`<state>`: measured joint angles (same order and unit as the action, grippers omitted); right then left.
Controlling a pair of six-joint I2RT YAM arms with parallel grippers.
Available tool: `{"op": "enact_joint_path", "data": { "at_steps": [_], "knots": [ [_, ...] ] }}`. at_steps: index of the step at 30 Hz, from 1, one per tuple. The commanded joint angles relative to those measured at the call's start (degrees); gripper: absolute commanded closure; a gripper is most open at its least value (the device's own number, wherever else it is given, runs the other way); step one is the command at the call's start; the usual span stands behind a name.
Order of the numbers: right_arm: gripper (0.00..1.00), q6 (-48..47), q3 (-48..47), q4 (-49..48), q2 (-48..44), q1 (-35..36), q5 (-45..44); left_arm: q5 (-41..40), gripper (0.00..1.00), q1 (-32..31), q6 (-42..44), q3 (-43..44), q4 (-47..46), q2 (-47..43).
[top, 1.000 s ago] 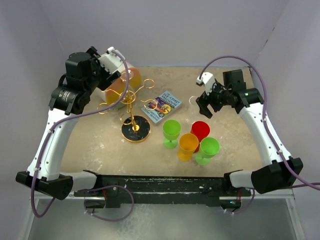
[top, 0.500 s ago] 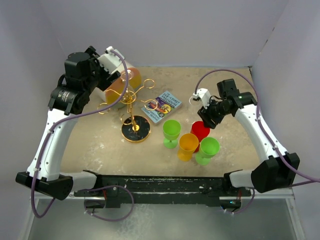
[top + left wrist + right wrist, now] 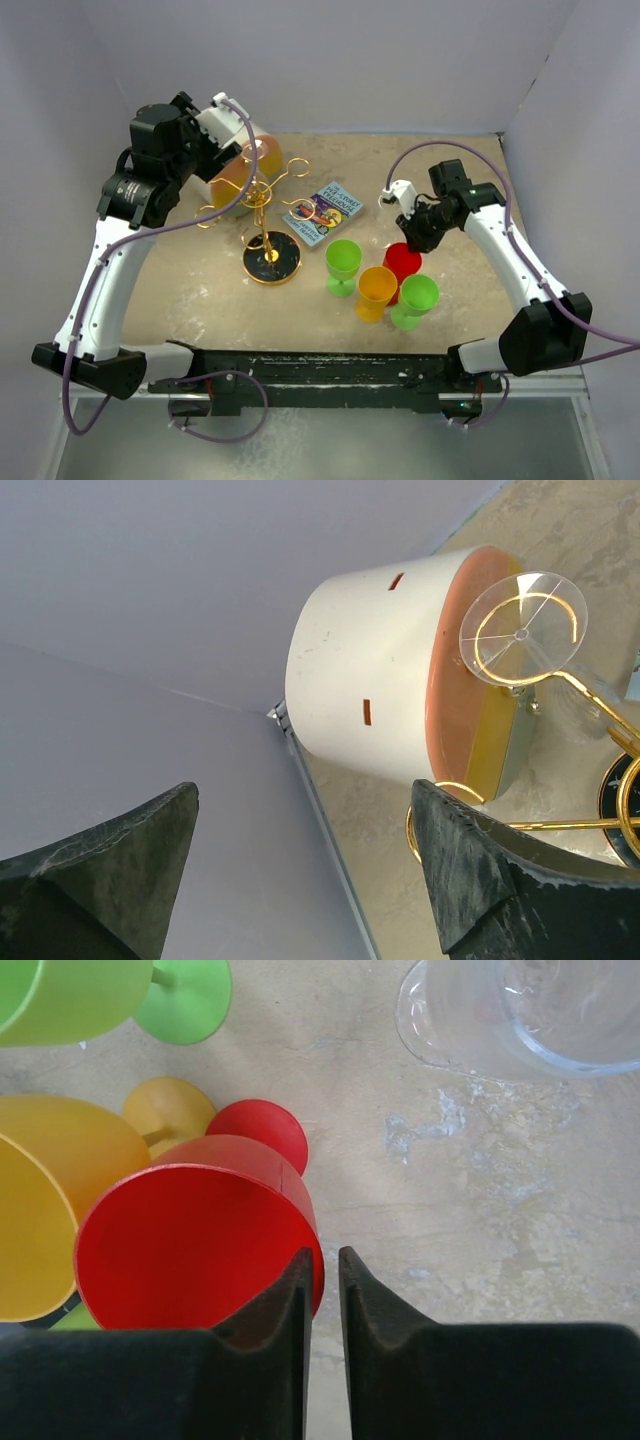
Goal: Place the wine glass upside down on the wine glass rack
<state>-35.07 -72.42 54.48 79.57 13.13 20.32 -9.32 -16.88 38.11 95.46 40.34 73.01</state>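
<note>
The gold wire wine glass rack (image 3: 271,262) stands left of centre on its round black base. In the left wrist view a clear wine glass foot (image 3: 523,628) hangs in one of its rings. The red wine glass (image 3: 190,1250) stands upright among coloured glasses. My right gripper (image 3: 325,1260) has narrowed to a slit over its rim, with one finger inside the bowl and the other outside. From above, that right gripper (image 3: 412,240) sits on the red wine glass (image 3: 400,262). My left gripper (image 3: 305,850) is open, raised and holds nothing.
A yellow glass (image 3: 377,288) and two green glasses (image 3: 343,260) (image 3: 418,295) crowd the red one. A clear glass (image 3: 560,1010) sits just beyond it. A book (image 3: 325,212) lies mid-table. A big white cylinder (image 3: 240,170) lies behind the rack, by the back wall.
My right gripper has come down and toward the near edge of the table onto the red glass, and its jaws have gone from wide open to a narrow slit. The left arm has stayed put.
</note>
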Motion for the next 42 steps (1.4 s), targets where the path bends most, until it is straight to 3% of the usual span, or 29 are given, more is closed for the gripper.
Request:
{"op": "enact_joint_path", "data": {
  "at_steps": [1,5,9,19,21,31,42],
  "knots": [
    [0.88,0.0,-0.4,0.8,-0.2,0.3,2.4,0.1,0.1,0.3,-0.6,1.8,-2.5,-0.1],
    [1.0,2.6,-1.7,1.6,-0.5,0.2,1.2,0.0,0.1,0.3,-0.5,1.6,-2.5,-0.1],
    [1.0,5.1,-3.7,-0.3,-1.5,-1.2,-5.6,-0.4,0.09,0.4,-0.3,1.3,-2.8,-0.2],
    [1.0,2.7,-12.5,0.2,0.1,-12.9,-14.3,-2.1,0.06,0.3,-1.0,0.6,-4.0,-0.7],
    [1.0,3.6,-14.9,-0.5,0.7,-13.6,-16.2,-2.9,0.0,0.4,-2.8,0.9,-4.6,-0.8],
    [1.0,12.7,-33.3,-8.9,3.2,-13.7,-19.9,2.1,0.01,0.9,-12.0,5.0,-3.2,-0.9],
    [1.0,20.8,-42.8,-23.1,1.5,-10.1,-8.9,15.1,0.01,2.5,-22.1,7.5,-2.2,-2.8]
  ]
}}
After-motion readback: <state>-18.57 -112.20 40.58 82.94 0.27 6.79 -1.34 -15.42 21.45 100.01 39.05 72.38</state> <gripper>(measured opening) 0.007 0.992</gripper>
